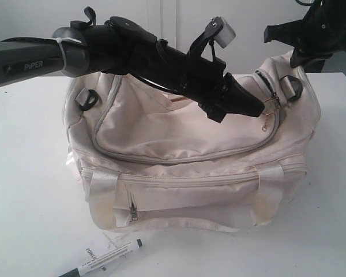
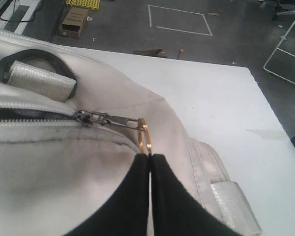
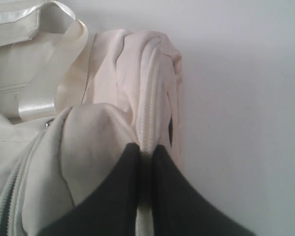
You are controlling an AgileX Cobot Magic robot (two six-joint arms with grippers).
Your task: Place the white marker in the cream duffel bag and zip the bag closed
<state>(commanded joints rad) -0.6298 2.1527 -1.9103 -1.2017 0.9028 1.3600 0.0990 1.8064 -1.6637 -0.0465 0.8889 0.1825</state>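
1. The left gripper (image 2: 150, 161) has its fingers pinched together on the gold ring (image 2: 143, 133), which hangs from the zipper pull (image 2: 113, 119).
2. The right gripper (image 3: 146, 153) is clamped on a fabric ridge at the end of the cream duffel bag (image 3: 96, 132).
3. The white marker (image 1: 106, 258) lies outside the bag on the table (image 1: 29, 196), just in front of the bag and across a paper tag (image 1: 91, 253).

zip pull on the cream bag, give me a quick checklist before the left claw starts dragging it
1. left claw shut on the gold ring: ok.
2. ring joined to the zip pull: ok.
3. right claw pinching the cream duffel bag at its end seam, bracing it: ok.
4. white marker inside the bag: not ok, it lies on the table in front.
5. top zip open enough for the marker: cannot tell.
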